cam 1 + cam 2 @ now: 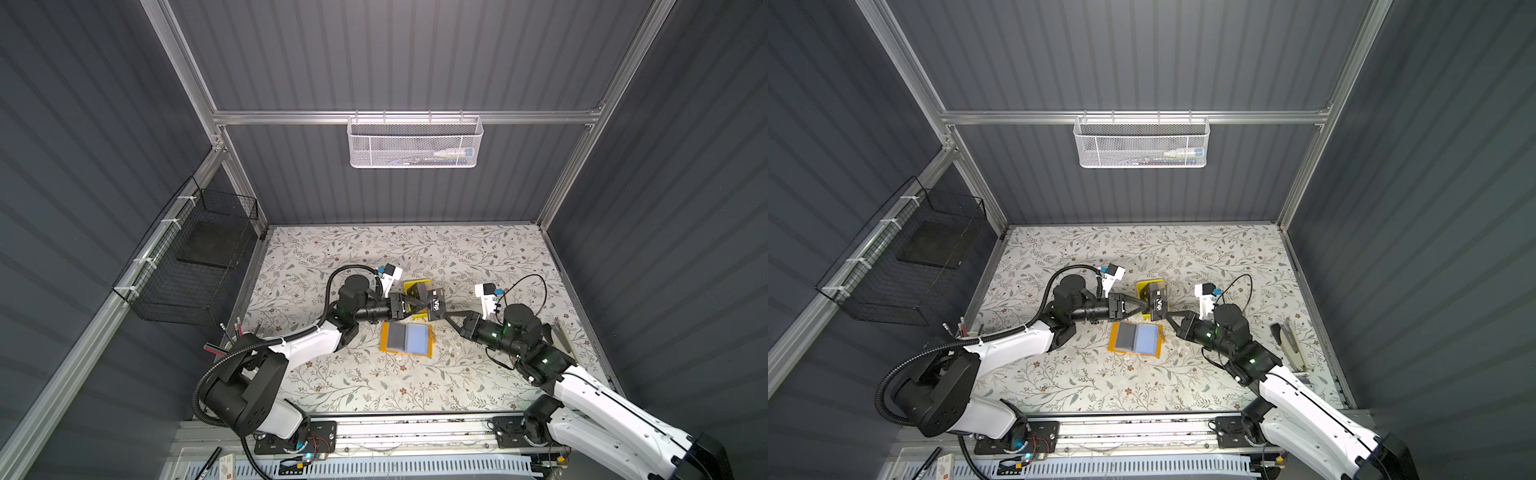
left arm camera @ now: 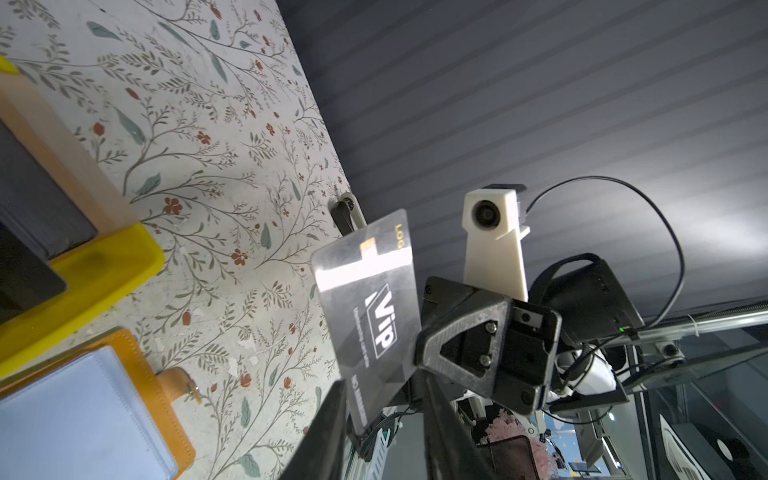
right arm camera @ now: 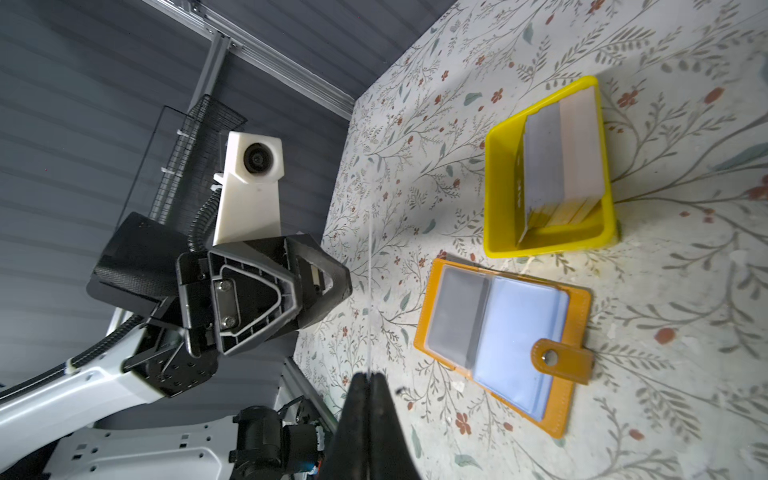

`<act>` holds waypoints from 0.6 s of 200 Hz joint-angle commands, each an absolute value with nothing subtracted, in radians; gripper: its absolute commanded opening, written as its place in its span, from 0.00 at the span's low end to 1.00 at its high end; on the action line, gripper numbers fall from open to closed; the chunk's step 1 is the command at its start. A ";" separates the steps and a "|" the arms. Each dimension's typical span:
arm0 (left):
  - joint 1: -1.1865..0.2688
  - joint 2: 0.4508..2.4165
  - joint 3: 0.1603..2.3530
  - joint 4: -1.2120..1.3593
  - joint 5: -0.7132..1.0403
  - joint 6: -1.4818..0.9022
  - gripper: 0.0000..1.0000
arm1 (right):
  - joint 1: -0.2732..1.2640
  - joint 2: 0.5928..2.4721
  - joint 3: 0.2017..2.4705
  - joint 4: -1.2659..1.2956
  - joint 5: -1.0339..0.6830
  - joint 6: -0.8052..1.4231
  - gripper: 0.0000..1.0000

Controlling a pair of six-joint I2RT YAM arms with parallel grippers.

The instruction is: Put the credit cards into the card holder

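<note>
Aloft beside the yellow tray [image 1: 409, 286], right gripper [image 1: 446, 316] clamps one edge of the VIP card [image 1: 436, 305]; left gripper [image 1: 427, 309] straddles the opposite edge, grip uncertain; card holder [image 1: 385, 338] lies open nearby.

I see the tray [image 1: 410, 286] of cards [image 3: 561, 149] just behind the card holder [image 1: 406, 338], and a single card [image 1: 437, 308] raised behind-right of it, between the left gripper [image 1: 424, 309] and right gripper [image 1: 445, 316].

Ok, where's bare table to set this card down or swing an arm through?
Free: the far strip between the yellow tray and the back wall, and the near strip between the card holder and the front rail. Crowded: the middle, where both jaws meet at the VIP card by tray and holder; a grey tool lies at the right edge.
</note>
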State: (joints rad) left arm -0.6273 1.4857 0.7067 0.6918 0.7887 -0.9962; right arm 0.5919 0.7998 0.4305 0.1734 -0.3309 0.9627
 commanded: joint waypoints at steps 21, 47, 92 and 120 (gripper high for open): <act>-0.623 1.517 0.687 0.776 0.827 -1.051 0.30 | 0.592 0.775 0.394 0.310 -0.391 1.029 0.02; -0.623 1.512 0.680 0.748 0.810 -1.045 0.28 | 0.592 0.775 0.400 0.294 -0.381 1.025 0.02; -0.622 1.514 0.683 0.762 0.810 -1.057 0.28 | 0.592 0.789 0.394 0.328 -0.398 1.039 0.02; -0.623 1.528 0.681 0.843 0.833 -1.110 0.25 | 0.594 0.813 0.391 0.364 -0.416 1.053 0.02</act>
